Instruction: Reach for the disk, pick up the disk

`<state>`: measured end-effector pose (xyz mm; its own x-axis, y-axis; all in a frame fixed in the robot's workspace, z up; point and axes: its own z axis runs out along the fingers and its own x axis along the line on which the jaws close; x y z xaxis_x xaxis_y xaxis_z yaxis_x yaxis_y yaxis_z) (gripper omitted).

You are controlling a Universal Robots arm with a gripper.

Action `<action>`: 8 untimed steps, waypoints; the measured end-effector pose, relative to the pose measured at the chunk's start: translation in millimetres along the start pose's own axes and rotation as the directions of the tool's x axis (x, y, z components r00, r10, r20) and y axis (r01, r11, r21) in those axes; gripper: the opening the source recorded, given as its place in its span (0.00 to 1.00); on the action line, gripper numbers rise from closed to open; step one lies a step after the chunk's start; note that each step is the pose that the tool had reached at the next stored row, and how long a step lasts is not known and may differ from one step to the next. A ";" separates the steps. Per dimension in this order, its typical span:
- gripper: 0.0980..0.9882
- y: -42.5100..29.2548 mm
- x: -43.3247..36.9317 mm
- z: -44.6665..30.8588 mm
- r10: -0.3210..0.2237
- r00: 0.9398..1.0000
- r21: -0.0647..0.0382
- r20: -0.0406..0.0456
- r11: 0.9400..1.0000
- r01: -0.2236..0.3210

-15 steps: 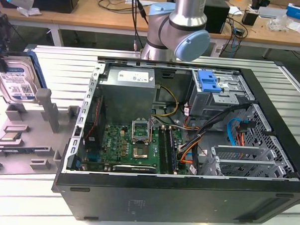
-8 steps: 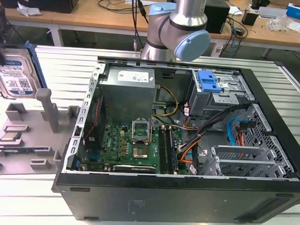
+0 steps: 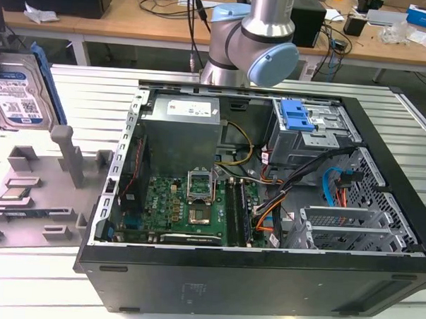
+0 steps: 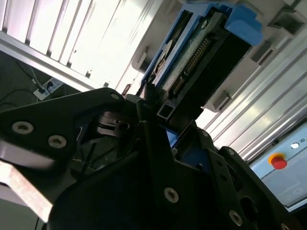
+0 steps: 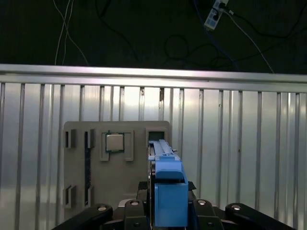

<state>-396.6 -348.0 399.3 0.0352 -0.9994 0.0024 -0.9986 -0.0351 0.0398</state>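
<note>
The end effector (image 5: 168,207) is pinching the disk (image 5: 168,189). In the first wrist view its black fingers (image 5: 130,211) press against the two flat sides of the blue carrier frame, with the disk standing on edge between them. The second wrist view has the same grip from close by: the end effector (image 4: 158,112) clamps one end of the disk (image 4: 192,60), whose connector edge and blue frame stick out past the fingertips.

In the exterior view the disk (image 3: 21,98) is upright over the far end of the grey tray (image 3: 63,188), label side facing the camera. Whether its lower edge touches the tray cannot be told.

The tray (image 5: 132,177) lies flat on the ribbed metal counter (image 5: 240,143) directly beneath the disk. A square chip (image 5: 114,142) sits in one of the tray's recesses, just beside the slot under the disk; in the exterior view the chip (image 3: 17,191) is around the tray's middle.

An open case (image 3: 264,282) lies on the counter (image 3: 96,84) beside the tray, on the exterior view's right of it. The arm (image 3: 253,41) rises behind the case, well apart from the tray.
</note>
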 end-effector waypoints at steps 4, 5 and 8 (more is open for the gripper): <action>0.30 0.0 0.0 -14.4 0.000 1.000 0.000 0.000 1.000 0.000; 0.30 -0.1 0.0 -19.1 0.000 1.000 0.000 0.000 1.000 0.000; 0.30 -0.2 0.1 -35.6 0.000 1.000 -0.001 0.000 1.000 0.000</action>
<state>-395.0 -347.9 434.9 0.0353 -0.9994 0.0024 -0.9986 -0.0351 0.0406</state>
